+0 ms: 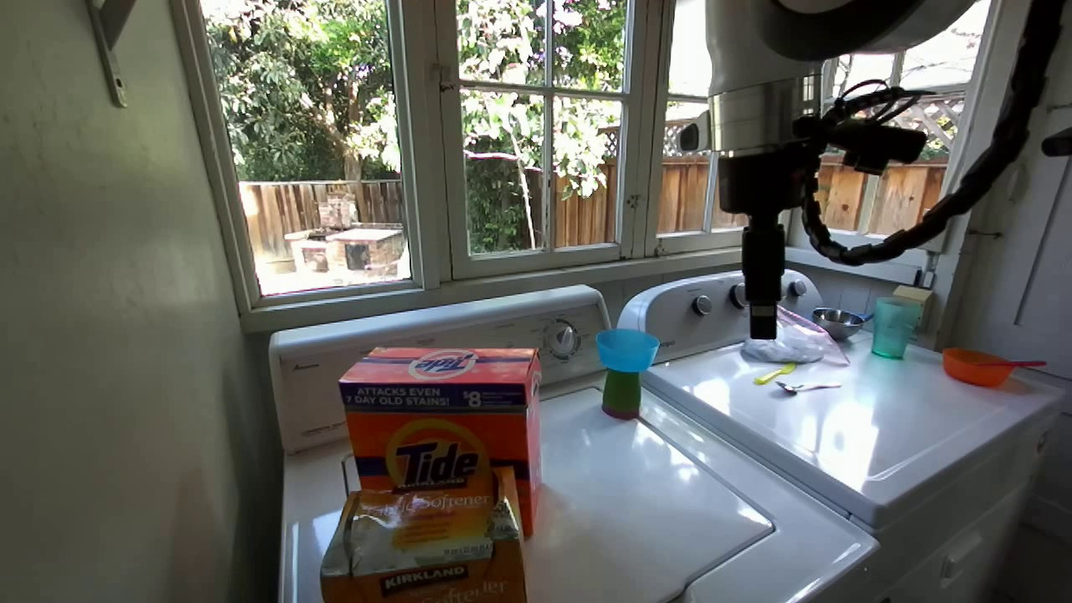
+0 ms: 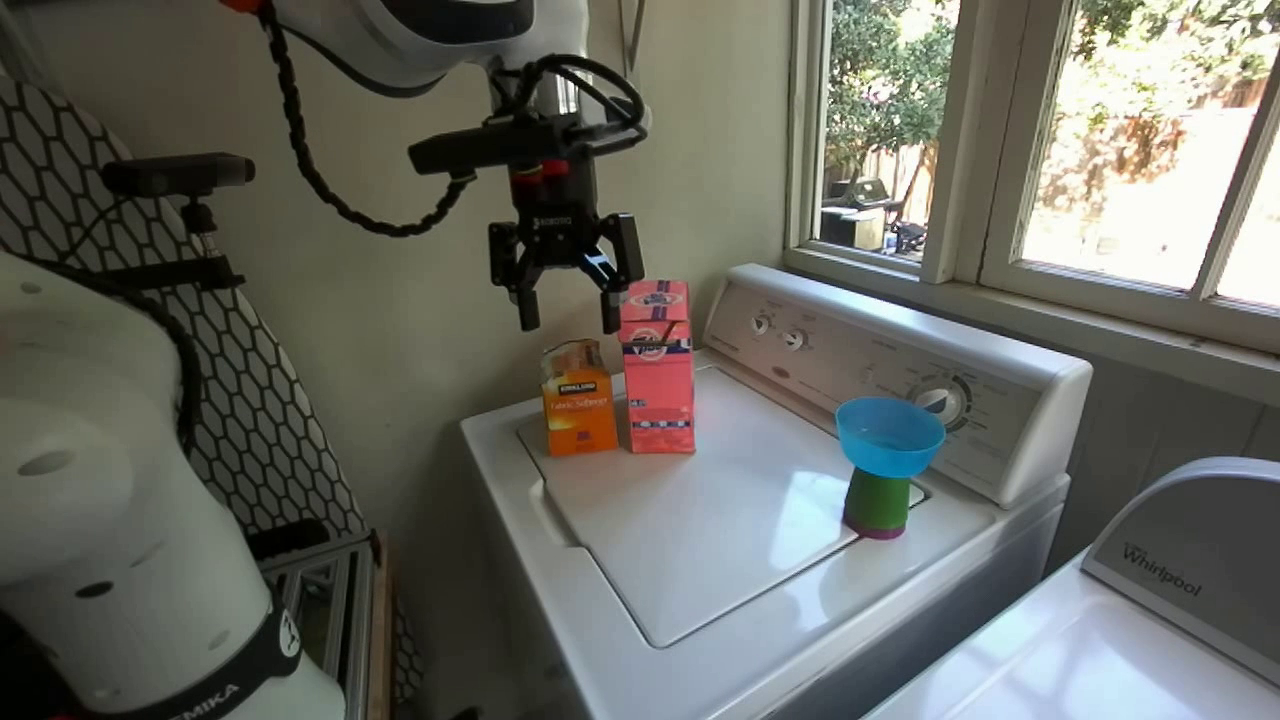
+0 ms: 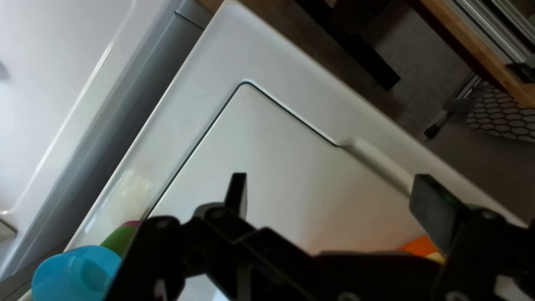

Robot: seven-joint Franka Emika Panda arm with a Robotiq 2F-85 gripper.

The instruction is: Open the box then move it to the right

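The box, an orange Tide carton with a pinkish top (image 1: 444, 410), stands upright on the washer lid; it also shows in an exterior view (image 2: 660, 390). Its top flap looks flat and closed. Its lower front is partly hidden by the Kirkland package in an exterior view. My gripper (image 2: 570, 322) points down, open and empty, raised above the washer and apart from the box. In an exterior view the gripper (image 1: 764, 322) appears edge-on. In the wrist view the gripper (image 3: 330, 188) has its fingers wide apart over the white lid; an orange corner shows by one finger, too little to name.
A Kirkland fabric softener package (image 2: 580, 410) stands beside the box. A blue bowl (image 2: 890, 437) sits on a green cup (image 2: 877, 500) on the washer (image 2: 620, 660). The dryer (image 1: 846, 444) holds a plastic bag, spoons, bowls and a teal cup (image 1: 891, 327). A wall and windows border the washer.
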